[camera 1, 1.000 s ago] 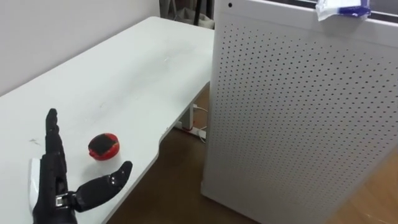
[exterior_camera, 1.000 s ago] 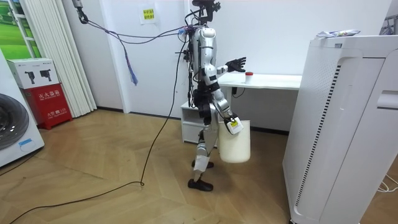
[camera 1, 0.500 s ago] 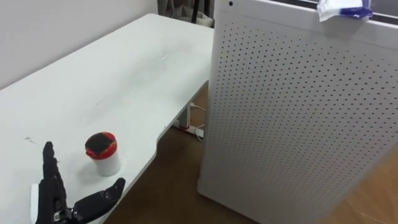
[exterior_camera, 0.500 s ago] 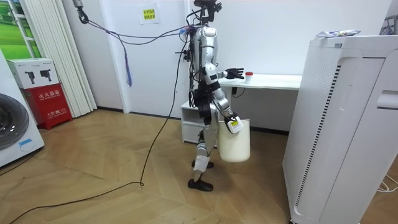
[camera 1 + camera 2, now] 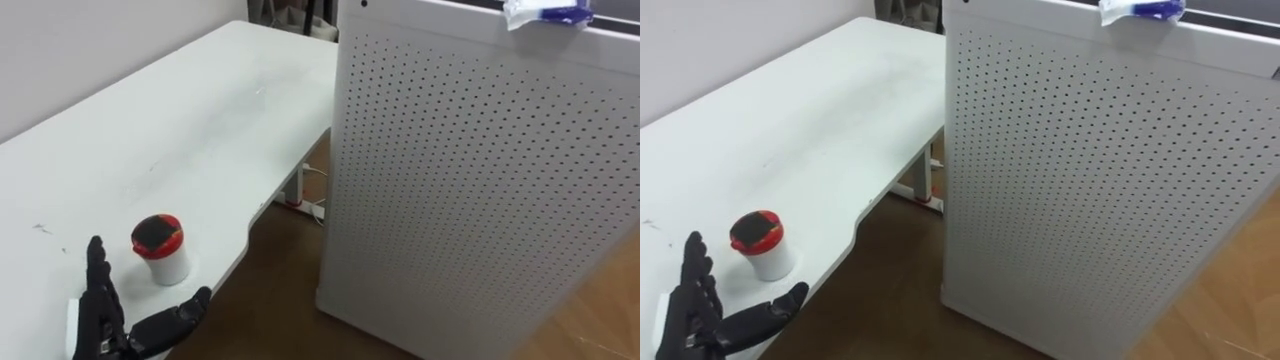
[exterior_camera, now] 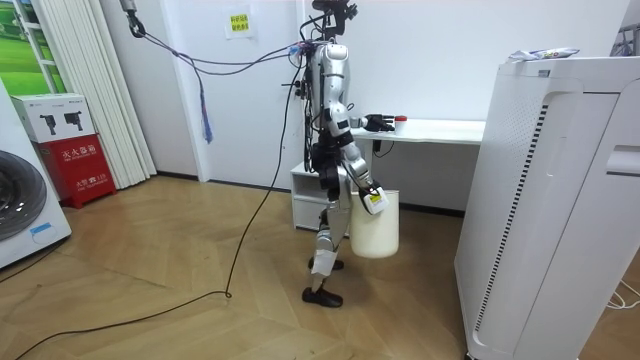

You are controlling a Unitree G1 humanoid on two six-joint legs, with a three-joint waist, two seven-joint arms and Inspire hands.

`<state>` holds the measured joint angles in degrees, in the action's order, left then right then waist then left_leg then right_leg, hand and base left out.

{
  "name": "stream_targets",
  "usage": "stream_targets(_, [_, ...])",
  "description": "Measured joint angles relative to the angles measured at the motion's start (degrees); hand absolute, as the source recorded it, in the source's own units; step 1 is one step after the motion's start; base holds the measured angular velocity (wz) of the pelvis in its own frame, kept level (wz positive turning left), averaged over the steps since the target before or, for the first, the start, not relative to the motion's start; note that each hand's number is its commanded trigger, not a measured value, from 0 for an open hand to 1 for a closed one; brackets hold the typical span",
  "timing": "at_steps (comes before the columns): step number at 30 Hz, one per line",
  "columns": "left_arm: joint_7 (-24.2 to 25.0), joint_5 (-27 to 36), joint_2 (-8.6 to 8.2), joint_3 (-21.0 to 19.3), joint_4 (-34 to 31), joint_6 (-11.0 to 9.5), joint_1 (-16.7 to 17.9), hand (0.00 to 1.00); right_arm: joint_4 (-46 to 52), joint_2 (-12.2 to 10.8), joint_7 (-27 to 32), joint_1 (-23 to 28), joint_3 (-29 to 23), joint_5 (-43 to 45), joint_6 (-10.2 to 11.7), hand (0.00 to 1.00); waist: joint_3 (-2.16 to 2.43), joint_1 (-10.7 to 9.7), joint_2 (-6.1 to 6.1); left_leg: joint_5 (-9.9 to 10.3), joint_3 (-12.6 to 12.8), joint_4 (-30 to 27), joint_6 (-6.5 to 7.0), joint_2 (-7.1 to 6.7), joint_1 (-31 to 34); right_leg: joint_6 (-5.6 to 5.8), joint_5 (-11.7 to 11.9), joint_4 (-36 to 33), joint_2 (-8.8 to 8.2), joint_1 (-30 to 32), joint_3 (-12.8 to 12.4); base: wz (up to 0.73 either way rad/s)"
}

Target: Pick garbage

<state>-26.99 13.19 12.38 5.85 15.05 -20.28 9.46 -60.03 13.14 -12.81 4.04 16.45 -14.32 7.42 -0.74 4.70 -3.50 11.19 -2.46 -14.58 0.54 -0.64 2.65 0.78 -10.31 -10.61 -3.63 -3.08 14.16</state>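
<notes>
My left hand [image 5: 108,325] hovers low over the near edge of the bench [image 5: 200,130]. Its fingers [image 5: 97,275] are spread wide and straight, with the thumb out to the side, and they hold nothing.

Just beyond the fingertips stands the garbage I am after, a small white cup [image 5: 160,250] with a red-rimmed lid. It is upright on the bench, close to the fingers but apart from them.

I judge the task to be in its early part. The hand is placed for the reach, but the grasp is not yet made, and lifting and binning are all left to do.

At my right side a white bucket [image 6: 375,225] hangs by my right hand [image 6: 366,197]. It seems to be carried there, though the room view is too distant for me to tell the grip.

Farther out, to the right of the fingers across a strip of floor, stands a tall white perforated cabinet [image 5: 480,190]. On its top, well apart from my fingers, lies a crumpled white and blue wrapper [image 5: 545,12]. It is probably more garbage left to collect.
</notes>
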Motion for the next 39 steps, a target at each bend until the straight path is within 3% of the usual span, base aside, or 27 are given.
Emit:
stream_targets(13, [-1.58,0.98,-0.25,-0.16,1.95,0.02,-1.7,0.0,0.32,-0.84,0.75,0.65,0.27,-0.45,0.0,1.0,0.23,-0.46,-0.28,0.01,0.62,0.79,0.03,0.03,-1.31,0.0,0.0,-0.03,0.08,-0.91,-1.05,-0.02])
stream_targets(24, [-2.58,1.27,-0.29,-0.16,2.74,0.02,-3.91,0.0,0.3,-1.78,1.51,0.75,0.24,-0.44,0.01,1.0,-0.07,-1.56,-0.61,0.01,0.76,0.98,0.04,0.03,-2.28,0.01,0.0,0.02,0.11,-1.25,-1.39,-0.01])
stream_targets(30, [-2.81,1.23,-0.29,-1.41,3.98,0.1,-5.78,0.0,2.4,-2.01,2.19,1.83,-0.01,1.37,0.05,1.0,-0.49,-1.65,0.38,0.02,0.84,0.97,0.05,0.07,-2.29,0.01,0.0,0.02,0.18,-1.14,-1.69,0.0])
stream_targets(39, [-2.86,1.19,-0.28,-1.83,5.53,0.21,-7.39,0.0,2.47,-2.29,2.16,2.26,0.02,1.39,0.04,1.0,-0.2,-1.79,1.03,0.02,2.09,1.1,0.05,0.31,-2.96,0.0,0.0,-0.05,0.34,-1.18,-2.97,-0.07])
